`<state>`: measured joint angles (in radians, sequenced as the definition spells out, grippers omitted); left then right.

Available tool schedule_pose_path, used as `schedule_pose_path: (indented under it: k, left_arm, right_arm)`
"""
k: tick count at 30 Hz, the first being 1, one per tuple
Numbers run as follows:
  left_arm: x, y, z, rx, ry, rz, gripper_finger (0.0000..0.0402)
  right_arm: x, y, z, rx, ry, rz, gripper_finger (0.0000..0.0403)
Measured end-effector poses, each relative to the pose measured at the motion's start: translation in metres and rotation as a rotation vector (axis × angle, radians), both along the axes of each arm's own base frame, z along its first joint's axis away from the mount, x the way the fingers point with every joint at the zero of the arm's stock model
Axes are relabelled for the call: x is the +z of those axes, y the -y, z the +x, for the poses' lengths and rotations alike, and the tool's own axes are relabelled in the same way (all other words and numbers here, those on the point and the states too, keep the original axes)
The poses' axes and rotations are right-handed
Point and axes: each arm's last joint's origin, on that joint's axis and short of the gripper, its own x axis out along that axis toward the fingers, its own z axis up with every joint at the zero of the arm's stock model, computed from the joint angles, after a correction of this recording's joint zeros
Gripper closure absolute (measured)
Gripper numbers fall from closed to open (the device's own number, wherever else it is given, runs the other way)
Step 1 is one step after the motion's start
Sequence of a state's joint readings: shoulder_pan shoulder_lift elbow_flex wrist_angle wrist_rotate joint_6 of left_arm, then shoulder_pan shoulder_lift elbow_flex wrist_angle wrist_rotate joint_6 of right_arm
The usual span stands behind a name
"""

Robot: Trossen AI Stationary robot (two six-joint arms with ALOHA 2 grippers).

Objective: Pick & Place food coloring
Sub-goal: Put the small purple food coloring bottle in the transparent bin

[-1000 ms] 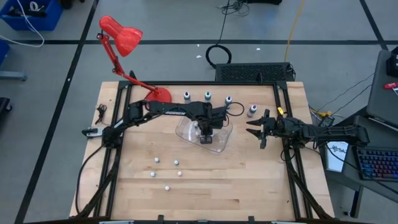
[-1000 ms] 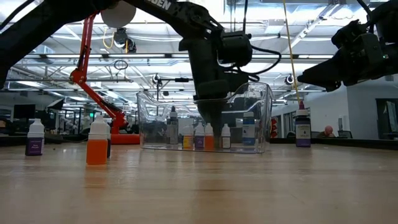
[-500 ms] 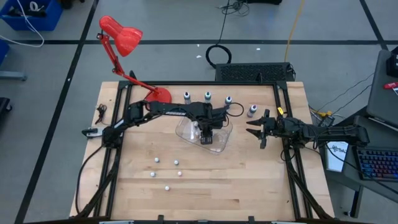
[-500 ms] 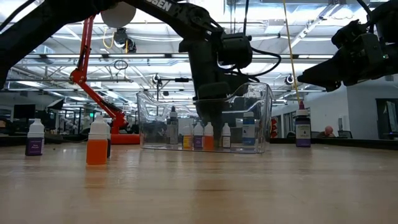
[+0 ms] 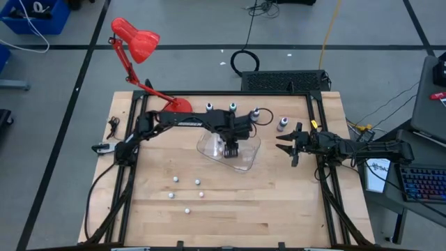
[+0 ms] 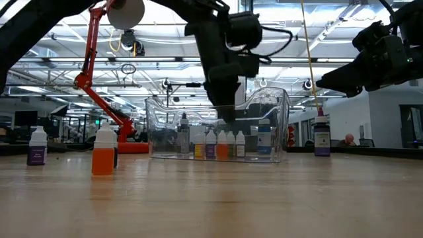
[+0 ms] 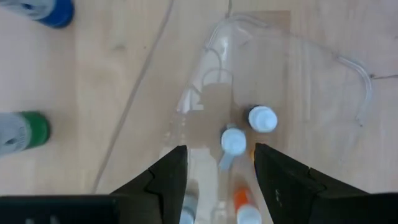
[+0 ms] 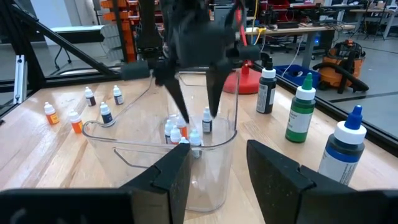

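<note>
The left arm reached from the left side of the table toward the middle of the high view, its wrist bent so the left gripper (image 5: 232,146) pointed straight down into the clear plastic container (image 5: 245,162). In the low view its fingers (image 6: 225,112) hung just above the row of small food coloring bottles (image 6: 221,144) standing upright inside the container; they stood apart with a gap between them and held nothing. The left wrist view looked down past those parted fingers onto two white caps (image 7: 235,140) on the container floor, with an orange-bodied bottle (image 7: 244,200) near the lower edge.

The right arm lay stretched in from the right edge of the high view, level above the table, its right gripper (image 5: 287,145) stopped beside the container and well clear of it. Its fingers were spread and empty.

Taller dropper bottles (image 5: 232,107) stood in a row along the table's far edge. A few tiny bottles (image 5: 187,209) sat apart in the lower left of the tabletop. A red desk lamp (image 5: 136,40) rose at the upper left.
</note>
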<state>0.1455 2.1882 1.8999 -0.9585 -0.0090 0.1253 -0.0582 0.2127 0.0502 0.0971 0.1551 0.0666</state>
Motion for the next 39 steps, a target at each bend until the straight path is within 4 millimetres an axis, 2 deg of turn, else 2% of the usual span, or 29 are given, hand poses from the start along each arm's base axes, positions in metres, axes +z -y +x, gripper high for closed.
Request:
schedule_pose_path:
  k: [4, 8, 12, 15, 21, 27, 32, 35, 39]
  left_arm:
    - [0.024, 0.005, -0.014, 0.018, -0.012, -0.008, 0.0213]
    - [0.052, 0.020, -0.036, 0.105, -0.064, -0.049, 0.0213]
    - [0.071, 0.047, -0.058, 0.272, -0.148, -0.130, 0.0213]
    - [0.077, 0.076, -0.065, 0.383, -0.171, -0.144, 0.0213]
    - [0.067, 0.134, -0.078, 0.554, -0.281, -0.082, 0.0213]
    - [0.042, 0.168, -0.112, 0.751, -0.361, 0.078, 0.0213]
    - [0.023, 0.172, -0.151, 0.889, -0.358, 0.126, 0.0213]
    - [0.019, 0.169, -0.169, 0.934, -0.297, 0.031, 0.0213]
    - [0.013, 0.166, -0.182, 0.954, -0.171, -0.132, 0.0213]
  right_arm:
    - [0.000, 0.000, 0.000, 0.000, 0.000, 0.000, 0.0259]
    - [0.000, 0.000, 0.000, 0.000, 0.000, 0.000, 0.0259]
    - [0.000, 0.000, 0.000, 0.000, 0.000, 0.000, 0.0259]
    - [0.000, 0.000, 0.000, 0.000, 0.000, 0.000, 0.0259]
    - [0.000, 0.000, 0.000, 0.000, 0.000, 0.000, 0.0259]
    - [0.000, 0.000, 0.000, 0.000, 0.001, 0.000, 0.0259]
    - [0.000, 0.000, 0.000, 0.000, 0.000, 0.000, 0.0259]
    - [0.000, 0.000, 0.000, 0.000, 0.000, 0.000, 0.0259]
    - [0.000, 0.000, 0.000, 0.000, 0.000, 0.000, 0.0259]
